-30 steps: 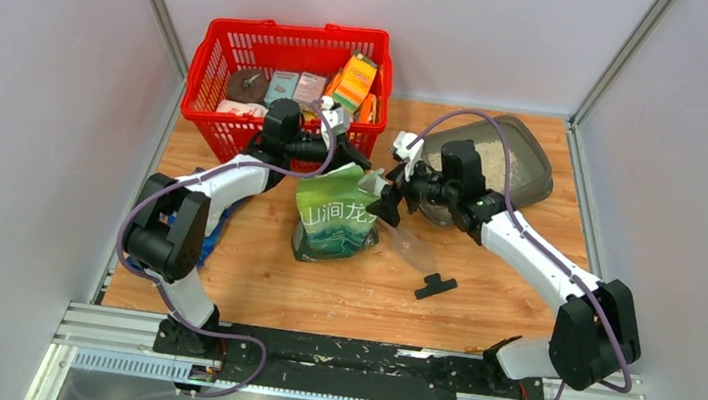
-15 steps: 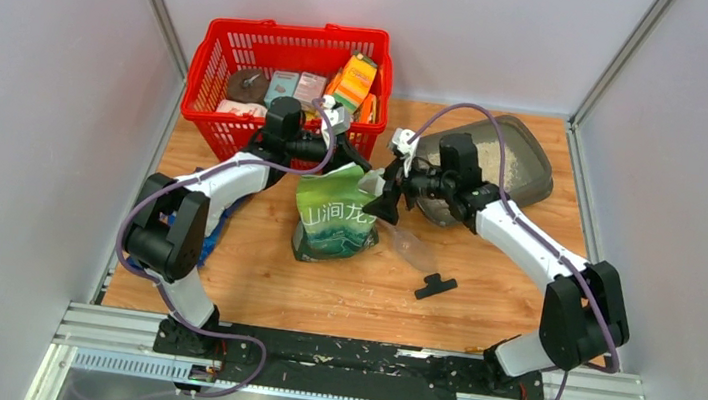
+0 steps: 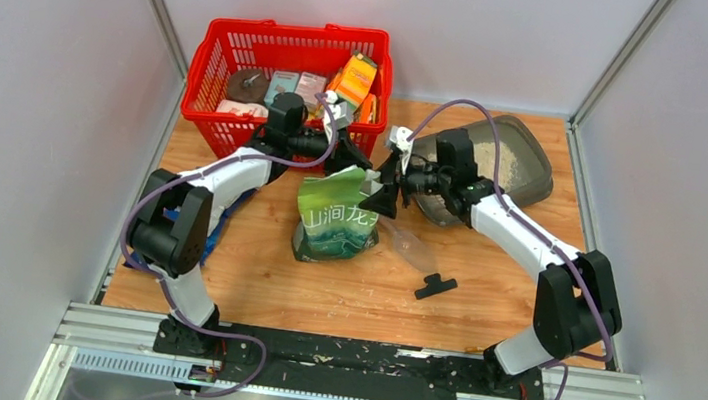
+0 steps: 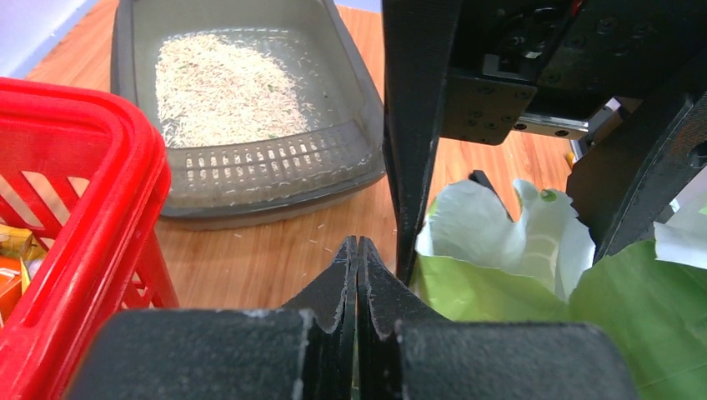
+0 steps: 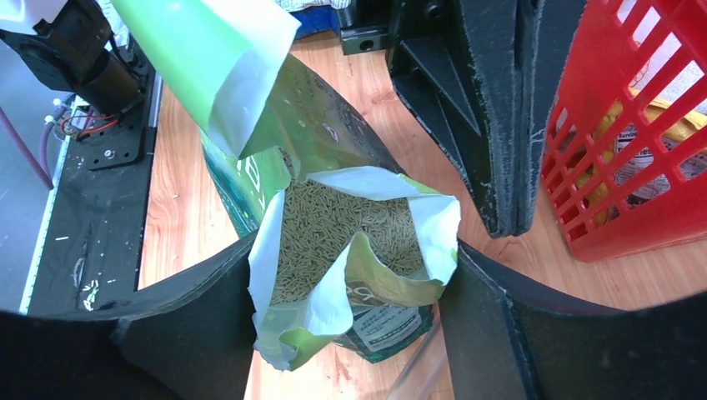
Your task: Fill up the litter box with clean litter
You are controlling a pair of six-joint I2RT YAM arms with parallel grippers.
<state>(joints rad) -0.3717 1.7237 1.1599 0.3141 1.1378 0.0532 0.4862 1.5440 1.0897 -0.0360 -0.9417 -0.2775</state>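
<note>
Two grippers meet at the top of the green-and-white pouch (image 3: 333,220), which stands upright near the middle of the wooden table (image 3: 479,305). The left gripper (image 4: 358,267) has its fingers pressed flat together right at the pouch's torn rim; whether they pinch the foil cannot be told. The right gripper (image 5: 354,250) is spread wide, one finger on each side of the pouch's gaping mouth, and greenish-beige pellets (image 5: 325,229) show inside. The litter box (image 4: 267,162) sits at the far right of the table, behind the right arm and near the red mesh basket (image 3: 294,29), which stands at the far left with packaged goods in it. The clean litter (image 4: 221,87) lies as a pale patch on the box's floor, covering only part of it, with grey plastic bare around it. On the wood to the right of the pouch lie a clear plastic piece (image 3: 415,247) and, nearer the arm bases, a small black clip (image 3: 436,287).
</note>
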